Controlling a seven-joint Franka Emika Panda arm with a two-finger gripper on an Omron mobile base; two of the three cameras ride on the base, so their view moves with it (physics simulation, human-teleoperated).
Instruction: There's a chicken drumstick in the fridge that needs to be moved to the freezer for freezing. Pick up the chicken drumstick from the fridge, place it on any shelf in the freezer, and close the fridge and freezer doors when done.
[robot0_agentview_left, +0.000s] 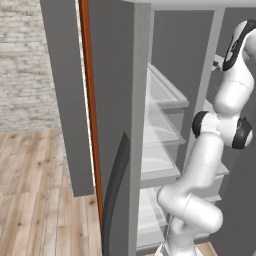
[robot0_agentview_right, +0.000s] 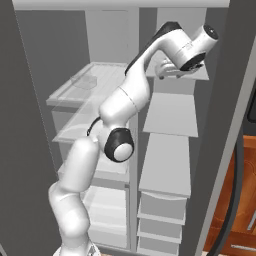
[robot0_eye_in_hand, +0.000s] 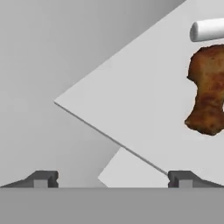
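Drumstick down on freezer shelf!
Chicken drumstick (robot0_eye_in_hand: 205, 89) is seen lying on the shelf (robot0_eye_in_hand: 144, 109), near its edge; gripper (robot0_eye_in_hand: 113, 178) jaws spread wide, nothing held.

The drumstick (robot0_eye_in_hand: 206, 89) looks rough and mottled brown on a smooth, matt pale-grey shelf (robot0_eye_in_hand: 144, 105). Left of the fridge (robot0_agentview_left: 162, 125), brick wall (robot0_agentview_left: 25, 65) looks coarse; floor (robot0_agentview_left: 35, 200) is grained wood.

No readable text or labels
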